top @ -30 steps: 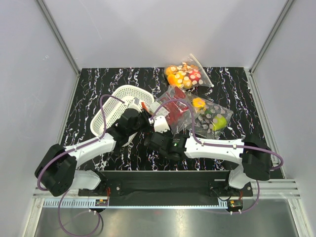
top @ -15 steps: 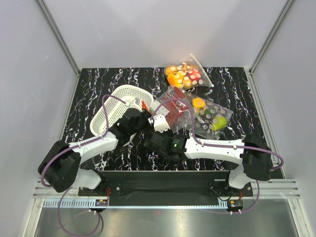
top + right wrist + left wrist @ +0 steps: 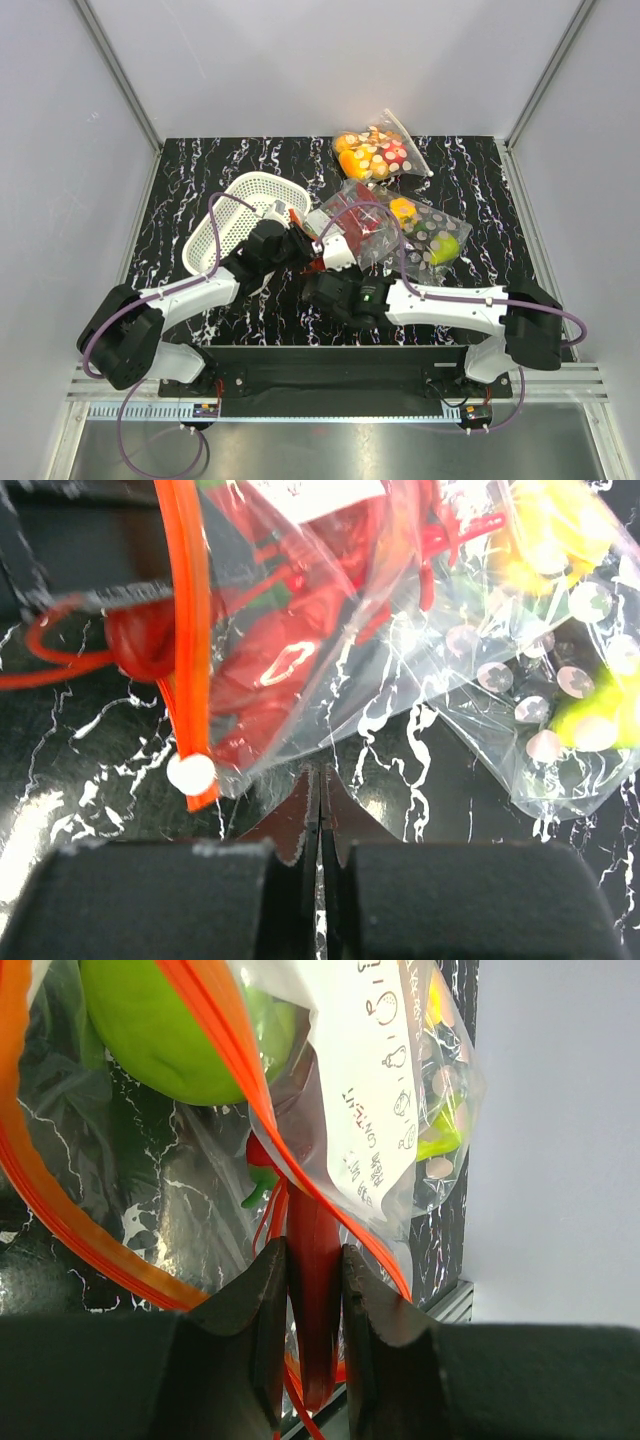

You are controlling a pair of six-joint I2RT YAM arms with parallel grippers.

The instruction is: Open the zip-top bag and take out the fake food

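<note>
The zip-top bag (image 3: 352, 218) lies mid-table, its orange-red zip strip (image 3: 188, 630) hanging open in a loop. Inside it I see the red lobster (image 3: 290, 650) and the green apple (image 3: 170, 1030). My left gripper (image 3: 315, 1260) is at the bag's mouth, shut on the red chili pepper (image 3: 312, 1230), whose green stem points away from me. My right gripper (image 3: 320, 778) is shut, its tips empty by the bag's near edge, just right of the white zip slider (image 3: 191, 773). In the top view both grippers (image 3: 300, 238) (image 3: 335, 260) meet at the bag's left end.
A white mesh basket (image 3: 205, 240) stands left of the bag, beside my left arm. One polka-dotted bag of fruit (image 3: 430, 235) lies against the zip-top bag's right side, another (image 3: 378, 152) at the back. Grey walls enclose the black marbled table (image 3: 200, 170).
My right gripper has closed and its arm has shifted slightly right. The left gripper has kept its grip on the chili pepper and has hardly moved.
</note>
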